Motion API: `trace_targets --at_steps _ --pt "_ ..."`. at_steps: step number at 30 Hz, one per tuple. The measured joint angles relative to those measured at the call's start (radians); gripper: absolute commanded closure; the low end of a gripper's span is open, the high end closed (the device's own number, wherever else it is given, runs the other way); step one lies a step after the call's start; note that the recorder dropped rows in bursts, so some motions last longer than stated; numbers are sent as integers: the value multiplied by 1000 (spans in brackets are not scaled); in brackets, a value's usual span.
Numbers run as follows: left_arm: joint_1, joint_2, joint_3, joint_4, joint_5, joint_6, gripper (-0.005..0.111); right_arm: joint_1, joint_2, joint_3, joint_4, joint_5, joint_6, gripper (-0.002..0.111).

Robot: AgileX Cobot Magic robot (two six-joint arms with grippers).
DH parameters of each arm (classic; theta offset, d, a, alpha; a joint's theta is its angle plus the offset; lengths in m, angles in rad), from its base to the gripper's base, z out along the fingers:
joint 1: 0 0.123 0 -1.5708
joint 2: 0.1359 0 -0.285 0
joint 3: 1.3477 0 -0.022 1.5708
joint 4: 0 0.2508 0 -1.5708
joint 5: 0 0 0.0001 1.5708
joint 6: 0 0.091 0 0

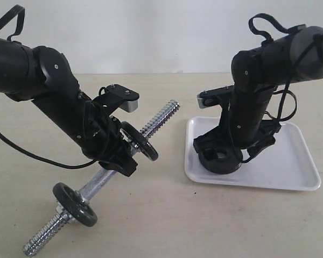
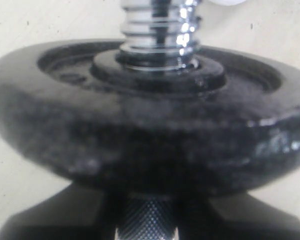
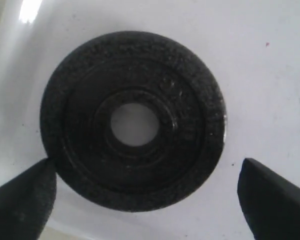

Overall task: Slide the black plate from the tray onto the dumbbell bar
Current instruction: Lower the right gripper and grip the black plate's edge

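Exterior: centre left, the left gripper [image 1: 124, 161] is pinching the tilted dumbbell bar [image 1: 97, 183]; right, the black plate [image 1: 212, 164] is lying in the tray [image 1: 290, 161]. Left wrist: a mounted disc [image 2: 150, 135] is filling the frame. Right wrist: the fingers [image 3: 20, 205] of the right gripper [image 3: 145, 162] are standing spread either side of the plate; the grasp is pending, so closing probably comes next.

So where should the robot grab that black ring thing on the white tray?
By its outer rim, from straight above. The black plate lies flat on the tray, and the right hand is open with a finger on either side of it.
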Motion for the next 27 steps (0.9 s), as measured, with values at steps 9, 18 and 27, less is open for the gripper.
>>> trace_targets --at_steps 9,18,27 --pt "0 0 -2 0 0 0 103 0 11 0 49 -97 0 23" --pt "0 0 -2 0 0 0 103 -1 55 -38 76 -112 0 23" --pt "0 0 -2 0 0 2 103 0 75 -59 83 -108 -4 23"
